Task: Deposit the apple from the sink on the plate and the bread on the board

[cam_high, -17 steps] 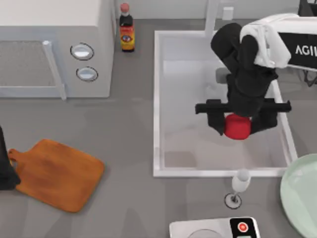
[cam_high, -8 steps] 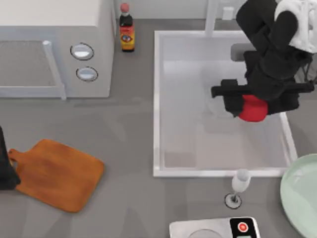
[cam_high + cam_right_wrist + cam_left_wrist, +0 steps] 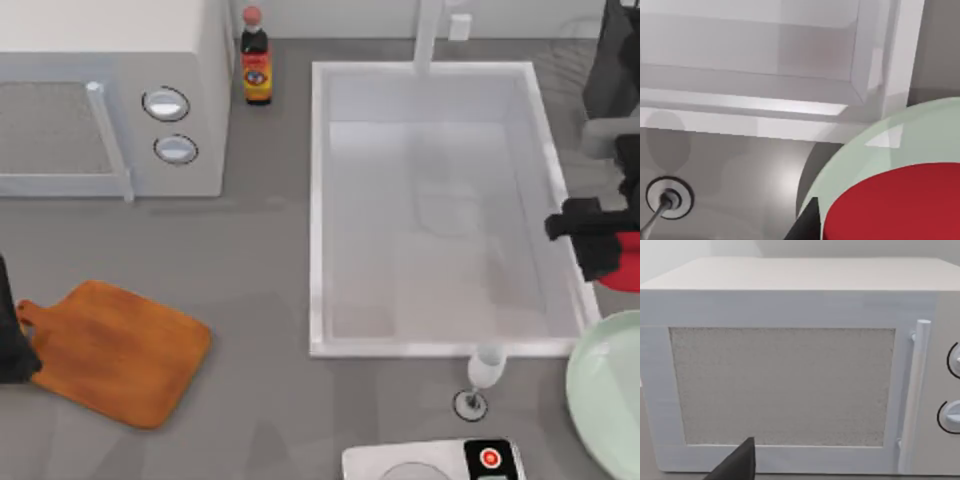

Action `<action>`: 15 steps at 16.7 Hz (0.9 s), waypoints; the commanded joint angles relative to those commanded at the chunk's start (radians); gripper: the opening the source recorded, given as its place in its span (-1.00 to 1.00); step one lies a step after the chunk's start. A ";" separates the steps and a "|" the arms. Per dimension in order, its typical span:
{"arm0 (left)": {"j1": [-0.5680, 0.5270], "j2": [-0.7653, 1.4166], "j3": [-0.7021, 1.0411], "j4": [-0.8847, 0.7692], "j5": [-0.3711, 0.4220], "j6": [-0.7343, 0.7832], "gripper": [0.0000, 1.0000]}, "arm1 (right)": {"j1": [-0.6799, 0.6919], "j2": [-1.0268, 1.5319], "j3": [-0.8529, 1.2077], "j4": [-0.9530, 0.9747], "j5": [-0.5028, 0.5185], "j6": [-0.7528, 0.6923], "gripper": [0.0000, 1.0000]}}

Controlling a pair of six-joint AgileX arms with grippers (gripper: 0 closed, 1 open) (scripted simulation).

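Observation:
My right gripper is shut on the red apple at the top view's right edge, just past the right rim of the white sink and above the far edge of the mint-green plate. In the right wrist view the apple hangs over the plate, with the sink rim behind. The orange-brown board lies bare at the front left. My left arm is parked beside the board's handle. The bread is out of view.
A white microwave stands at the back left with a sauce bottle beside it. A wine glass stands in front of the sink, and a white device with a red button sits at the front edge.
My right gripper has carried the apple up out of the sink and to the right, past the sink's right rim toward the plate. The left arm has not moved.

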 joint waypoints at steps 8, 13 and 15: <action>0.000 0.000 0.000 0.000 0.000 0.000 1.00 | -0.158 -0.212 -0.176 -0.140 -0.001 -0.090 -1.00; 0.000 0.000 0.000 0.000 0.000 0.000 1.00 | -0.165 -0.221 -0.184 -0.147 -0.001 -0.094 -1.00; 0.000 0.000 0.000 0.000 0.000 0.000 1.00 | -0.165 -0.221 -0.184 -0.147 -0.001 -0.094 -0.85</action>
